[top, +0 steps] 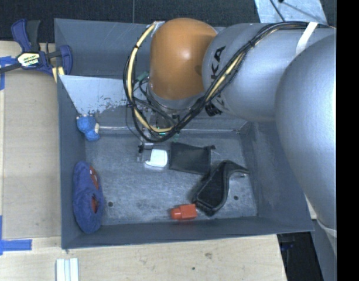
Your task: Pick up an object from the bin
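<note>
Pincer (147, 147): low in the grey metal bin (138, 195), under the arm's orange cover; whether spread or pressed together, I cannot tell.
Thing: small white rounded plastic block (156, 158), mid-bin, just below the pincer.
Handling: likely light, stiff and smooth; grip it across its narrow sides.
</note>
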`<state>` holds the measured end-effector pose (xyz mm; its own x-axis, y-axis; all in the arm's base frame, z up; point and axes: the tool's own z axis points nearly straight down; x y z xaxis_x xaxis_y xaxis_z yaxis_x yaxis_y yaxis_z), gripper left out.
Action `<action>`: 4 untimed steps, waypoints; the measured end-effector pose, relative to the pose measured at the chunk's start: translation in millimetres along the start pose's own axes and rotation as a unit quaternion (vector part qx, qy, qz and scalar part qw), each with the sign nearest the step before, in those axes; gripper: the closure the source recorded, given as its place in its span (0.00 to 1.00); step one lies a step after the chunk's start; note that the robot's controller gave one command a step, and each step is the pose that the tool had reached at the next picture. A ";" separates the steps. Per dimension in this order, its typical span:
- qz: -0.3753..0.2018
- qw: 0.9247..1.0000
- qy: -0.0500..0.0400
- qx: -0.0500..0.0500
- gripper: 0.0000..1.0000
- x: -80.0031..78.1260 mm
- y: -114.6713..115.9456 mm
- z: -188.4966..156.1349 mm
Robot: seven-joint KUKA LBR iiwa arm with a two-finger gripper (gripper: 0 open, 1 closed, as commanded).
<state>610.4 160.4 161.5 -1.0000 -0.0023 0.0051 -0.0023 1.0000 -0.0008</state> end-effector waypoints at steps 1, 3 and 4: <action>-0.005 1.000 -0.002 0.002 0.00 40.7 -107.7 25.9; 0.020 1.000 -0.006 -0.001 1.00 2.4 -84.0 90.4; 0.028 1.000 -0.009 -0.002 1.00 -9.4 -42.8 -4.7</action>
<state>620.0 117.6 166.2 -0.9985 0.0540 -0.0128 0.0539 0.9985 0.0042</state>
